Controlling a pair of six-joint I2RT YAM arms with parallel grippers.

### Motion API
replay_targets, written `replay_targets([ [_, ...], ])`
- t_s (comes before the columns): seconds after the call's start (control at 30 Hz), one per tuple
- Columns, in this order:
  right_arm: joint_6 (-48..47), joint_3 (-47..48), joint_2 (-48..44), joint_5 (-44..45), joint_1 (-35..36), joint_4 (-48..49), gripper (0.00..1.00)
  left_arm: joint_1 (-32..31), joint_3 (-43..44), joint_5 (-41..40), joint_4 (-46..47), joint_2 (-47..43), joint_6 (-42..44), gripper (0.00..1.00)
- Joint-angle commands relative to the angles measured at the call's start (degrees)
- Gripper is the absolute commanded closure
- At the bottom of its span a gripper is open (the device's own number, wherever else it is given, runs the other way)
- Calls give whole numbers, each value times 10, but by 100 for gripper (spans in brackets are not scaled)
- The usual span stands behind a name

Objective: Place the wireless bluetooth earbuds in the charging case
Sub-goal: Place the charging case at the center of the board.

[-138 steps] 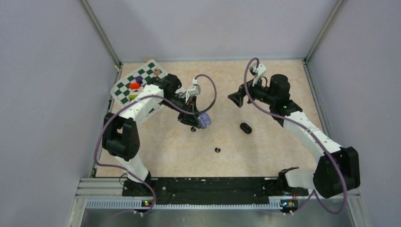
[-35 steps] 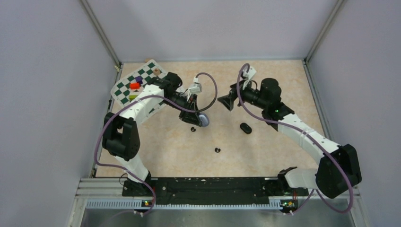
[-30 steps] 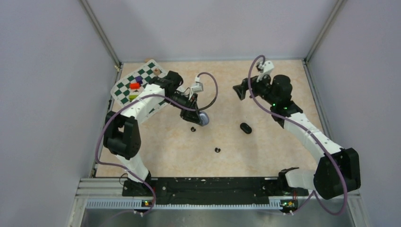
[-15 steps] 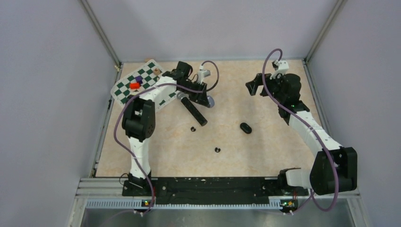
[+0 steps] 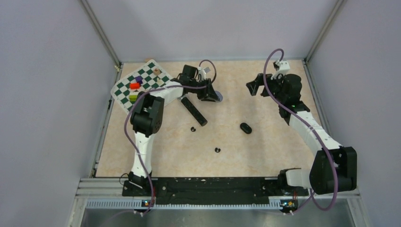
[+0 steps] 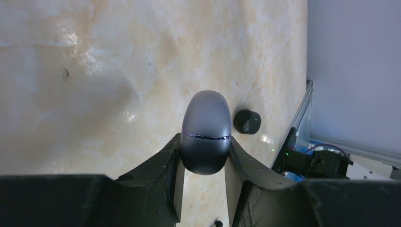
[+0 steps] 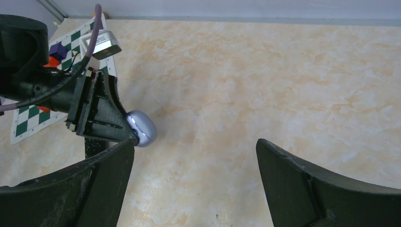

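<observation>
Grip seemed the whole point on the left side: the left fingers (image 6: 172, 161) were closed snugly on the lower half of a pale charging case (image 6: 206, 118), greyish purple. Its lid seam showed shut just above their tips. The arm held it low over the far middle of the table (image 5: 265, 156), I'd guess to offer it toward the other arm or to find it a better spot. The right fingers (image 7: 108, 179) stood spread wide with nothing between them. They were aimed across at that case from well apart, as though ready to help open it. Down on the table lay one black earbud (image 5: 193, 128) just beside the near end of the long black microphone (image 5: 194, 111). A second black earbud (image 5: 217, 150) lay nearer the arm bases, and a black case (image 5: 245, 128) sat off toward the right arm. I could pick out no pale buds anywhere. With the lid closed and the black buds lying loose, the inserting looked not yet begun.
</observation>
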Motion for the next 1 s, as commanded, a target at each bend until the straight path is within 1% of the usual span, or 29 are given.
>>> replay_targets([
  [0.0,9,0,-1,-8,-8,15,1,-14,47,-61,-7,42,-51,88],
  [0.1,11,0,-2,-10,-9,15,1,-24,54,-94,-22,60,-63,88],
  [0.23,13,0,0,-12,-10,15,1,-31,76,-89,-30,82,-84,88],
  [0.3,14,0,2,-13,-11,15,1,-31,89,-85,-37,92,-91,85],
  [0.47,17,1,9,-17,-12,14,1,-32,100,-60,-37,108,-106,61],
  [0.53,19,2,11,-19,-12,13,1,-34,103,-56,-39,112,-109,43],
  [0.57,18,2,12,-20,-12,12,1,-34,107,-55,-44,113,-108,40],
  [0.63,15,3,12,-27,-12,10,1,-35,115,-58,-57,114,-98,31],
  [0.67,14,3,11,-30,-13,9,1,-36,118,-60,-64,113,-93,27],
  [0.77,8,7,13,-39,-13,4,1,-35,122,-58,-77,108,-83,23],
  [0.8,6,8,14,-42,-13,2,1,-35,122,-55,-79,104,-81,20],
  [0.9,-4,15,16,-43,-13,-7,1,-36,122,-51,-84,91,-69,2],
  [0.97,-11,22,15,-41,-14,-17,1,-36,119,-53,-91,78,-59,1],
])
